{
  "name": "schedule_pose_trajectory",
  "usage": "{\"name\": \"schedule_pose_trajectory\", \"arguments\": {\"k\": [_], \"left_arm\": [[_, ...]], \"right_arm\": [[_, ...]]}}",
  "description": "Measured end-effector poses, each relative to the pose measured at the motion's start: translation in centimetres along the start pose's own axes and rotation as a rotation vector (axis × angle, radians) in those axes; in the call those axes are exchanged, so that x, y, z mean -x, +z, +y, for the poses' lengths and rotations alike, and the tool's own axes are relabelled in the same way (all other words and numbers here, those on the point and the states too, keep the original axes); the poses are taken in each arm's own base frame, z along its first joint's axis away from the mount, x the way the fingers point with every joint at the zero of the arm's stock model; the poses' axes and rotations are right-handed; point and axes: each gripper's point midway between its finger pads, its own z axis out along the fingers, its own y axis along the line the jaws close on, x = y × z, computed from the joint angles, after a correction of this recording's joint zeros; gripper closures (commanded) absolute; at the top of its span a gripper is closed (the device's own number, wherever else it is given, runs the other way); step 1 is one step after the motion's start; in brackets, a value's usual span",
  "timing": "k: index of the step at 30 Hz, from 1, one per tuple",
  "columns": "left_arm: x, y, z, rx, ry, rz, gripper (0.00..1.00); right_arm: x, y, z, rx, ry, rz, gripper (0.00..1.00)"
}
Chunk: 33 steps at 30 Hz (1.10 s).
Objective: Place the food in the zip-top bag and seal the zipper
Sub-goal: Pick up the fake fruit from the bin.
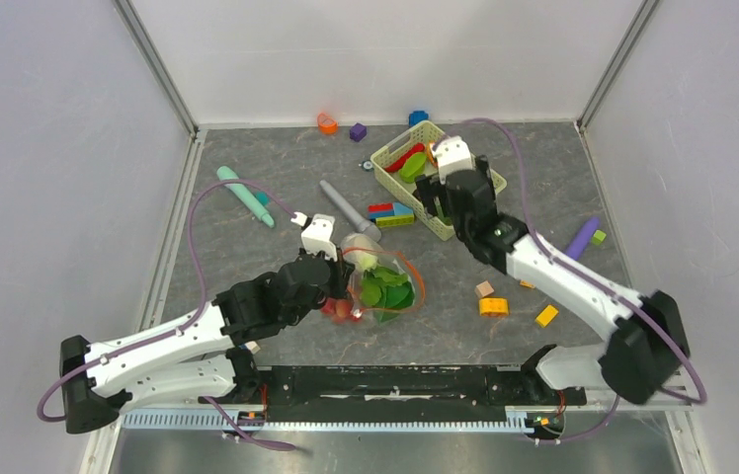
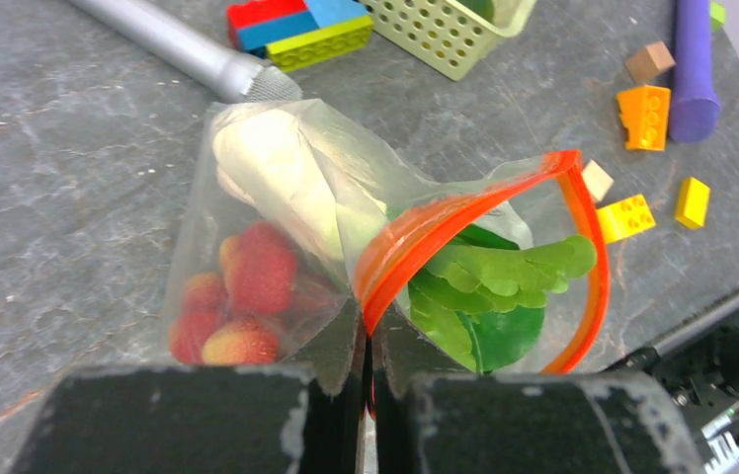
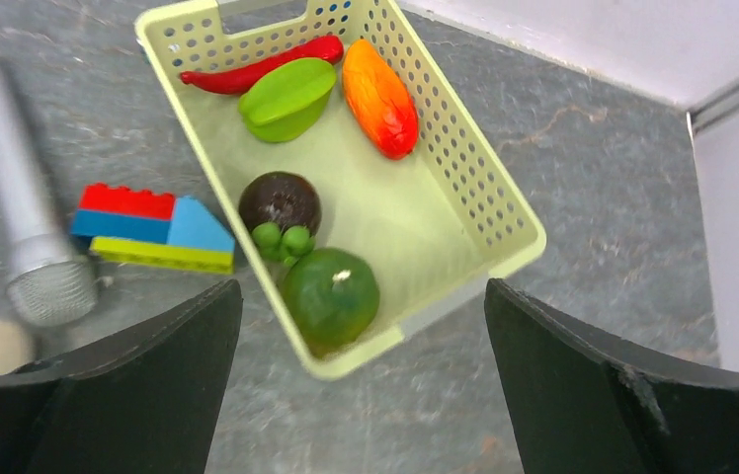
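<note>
Left wrist view: the left jaws are pinched shut on the zipper of the zip-top bag, which lies mid-counter holding bok choy, radish and berries. The right jaws gape wide above the far-right basket, where other food pieces lie.
</note>
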Motion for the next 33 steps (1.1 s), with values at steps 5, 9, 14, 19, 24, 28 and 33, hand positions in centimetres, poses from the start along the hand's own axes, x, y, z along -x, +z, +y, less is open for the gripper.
{"name": "schedule_pose_trajectory", "arguments": {"k": [5, 9, 14, 19, 24, 28, 33], "left_arm": [[0.8, -0.3, 1.4, 0.066, 0.001, -0.04, 0.94], [1.2, -0.3, 2.1, 0.099, -0.001, -0.067, 0.93], [0.9, -0.2, 2.9, 0.13, 0.002, -0.081, 0.94], [0.7, -0.1, 3.4, 0.141, -0.008, -0.105, 0.93], [1.0, -0.3, 3.8, 0.13, -0.035, -0.151, 0.92], [1.0, 0.0, 3.8, 0.128, -0.044, -0.173, 0.93], [0.6, 0.8, 4.2, 0.158, -0.027, -0.184, 0.93]], "right_arm": [[-1.0, 6.2, 0.2, 0.067, -0.15, 0.097, 0.02], [-2.4, 10.0, 0.4, 0.109, -0.246, 0.154, 0.02], [-3.6, 14.4, 0.0, 0.133, -0.366, 0.201, 0.02], [-4.0, 18.0, -0.5, 0.169, -0.45, 0.21, 0.02], [-5.2, 20.2, -0.5, 0.205, -0.545, 0.226, 0.02], [-6.2, 21.4, 0.3, 0.24, -0.611, 0.233, 0.02], [-7.3, 22.9, 1.0, 0.265, -0.676, 0.239, 0.02]]}}
